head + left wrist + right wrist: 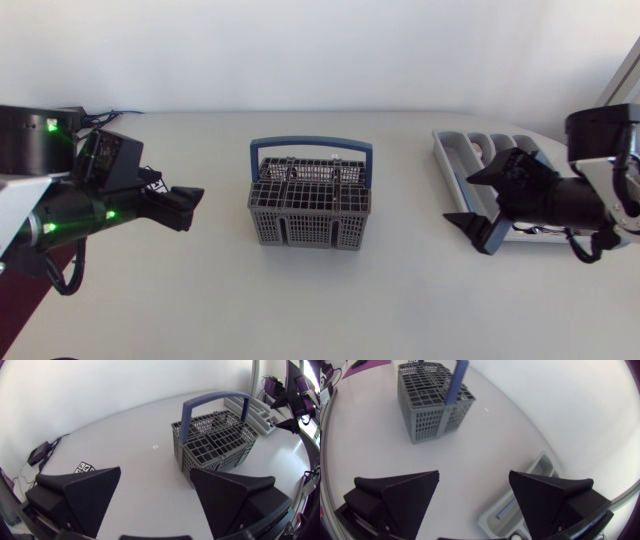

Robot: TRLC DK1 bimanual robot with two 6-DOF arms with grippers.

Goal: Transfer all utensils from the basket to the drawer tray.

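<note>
The grey mesh basket [309,212] with a blue handle [311,145] stands mid-table; I see no utensils sticking out of it. The grey drawer tray [452,150] lies at the right. My left gripper [188,208] hovers left of the basket, open and empty; in the left wrist view [157,497] the basket [215,442] is ahead of it and the tray [252,406] lies beyond. My right gripper [474,200] is open and empty over the tray's near-left edge. In the right wrist view [475,495] a thin bluish utensil [506,508] lies in the tray [536,467] under the fingers; the basket [431,402] stands ahead.
A small black box with a cable [39,452] and a marker tag [85,467] lie on the table behind my left arm. Bare white tabletop [320,300] runs in front of the basket and between it and the tray.
</note>
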